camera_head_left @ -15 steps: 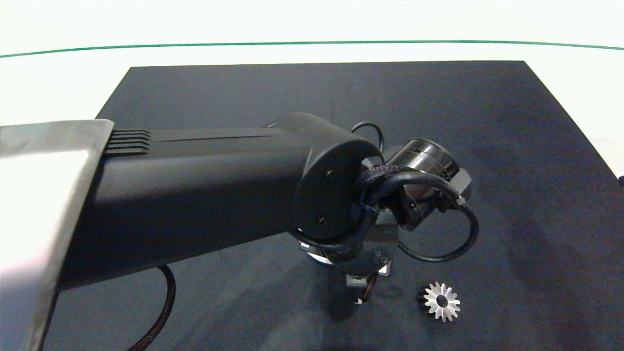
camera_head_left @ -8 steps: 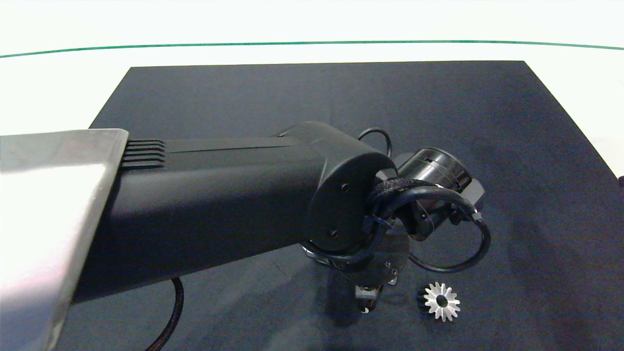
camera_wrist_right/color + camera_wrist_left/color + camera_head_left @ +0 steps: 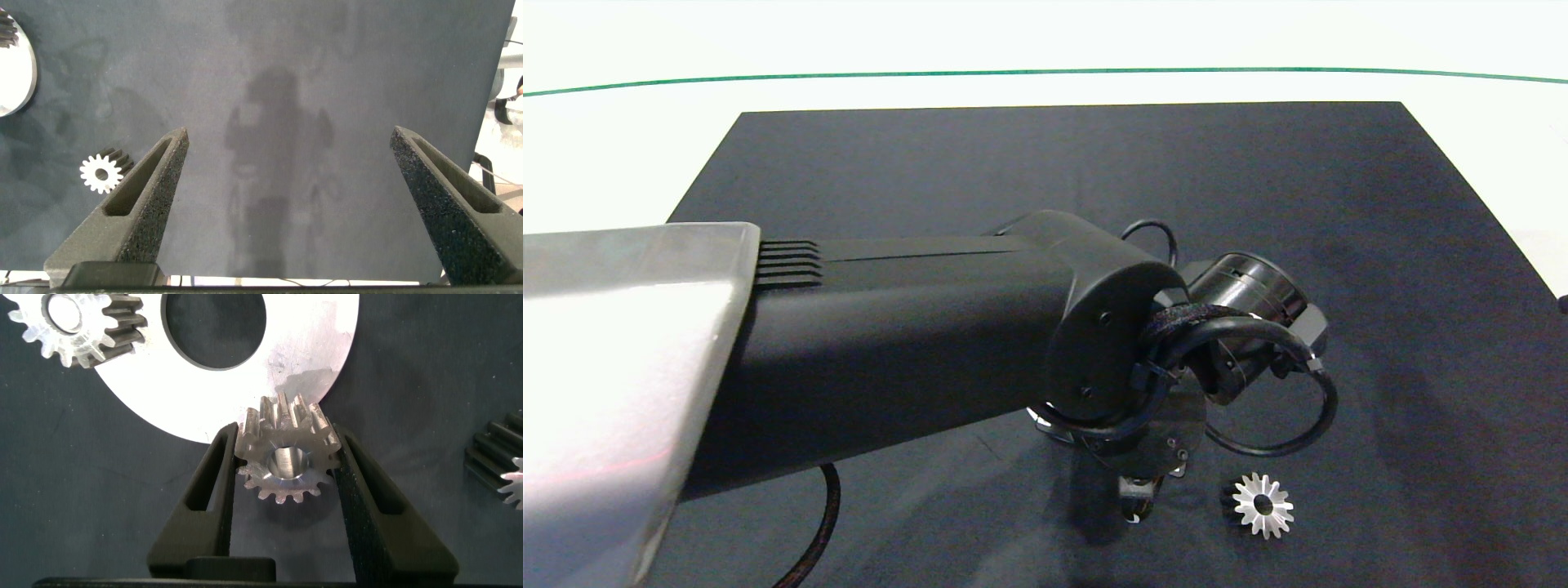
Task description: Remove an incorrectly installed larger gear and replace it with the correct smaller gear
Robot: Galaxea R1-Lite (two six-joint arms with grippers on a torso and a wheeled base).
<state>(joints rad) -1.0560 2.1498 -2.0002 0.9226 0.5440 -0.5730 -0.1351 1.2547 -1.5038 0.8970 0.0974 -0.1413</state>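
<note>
A black mat covers the table. The left arm reaches from the left across it, wrist bent down over the near middle. In the left wrist view a round metal plate with a big centre hole lies on the mat, with another small gear sitting at its edge. The left gripper is clamped on the smaller gear, held at the plate's rim. The larger gear lies on the mat, just beside the left wrist, apart from the plate. The right gripper hangs over bare mat, fingers spread wide, grasping nothing.
</note>
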